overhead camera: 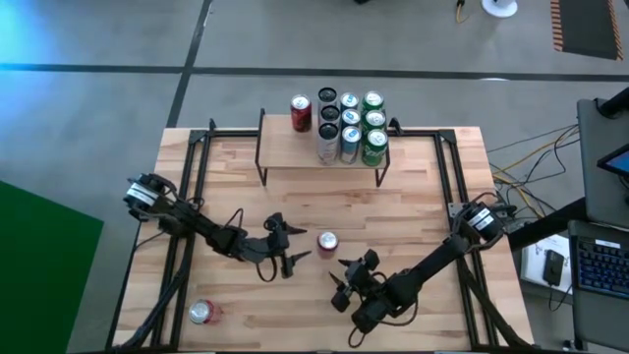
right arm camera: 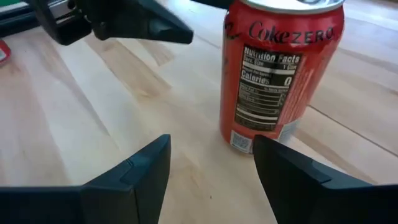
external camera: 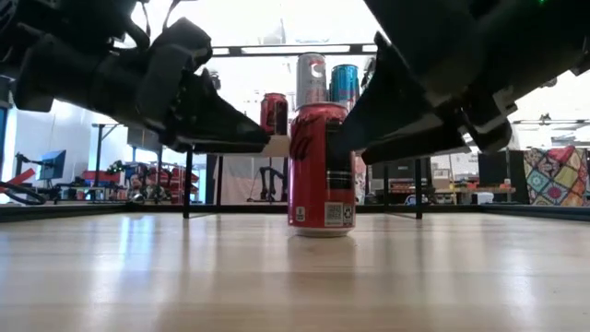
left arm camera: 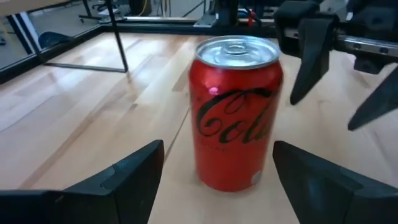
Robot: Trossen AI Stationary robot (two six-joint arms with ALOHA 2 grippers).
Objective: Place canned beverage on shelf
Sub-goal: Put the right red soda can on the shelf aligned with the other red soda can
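A red cola can (overhead camera: 327, 242) stands upright on its base in the middle of the table; it shows in the low view (external camera: 321, 168), the left wrist view (left arm camera: 235, 112) and the right wrist view (right arm camera: 280, 74). My left gripper (overhead camera: 287, 246) is open, just to the can's left, fingers pointing at it (left arm camera: 214, 180). My right gripper (overhead camera: 351, 278) is open, on the can's near right (right arm camera: 211, 174). Neither touches the can. The shelf (overhead camera: 295, 146), a light-wood board on black legs, stands at the far side and carries a red can (overhead camera: 301, 113) and several others (overhead camera: 350, 126).
Another red can (overhead camera: 202, 313) stands upright near the table's near left corner. A black metal frame (overhead camera: 187, 197) runs along the table's left and right sides. Bare wood lies between the middle can and the shelf.
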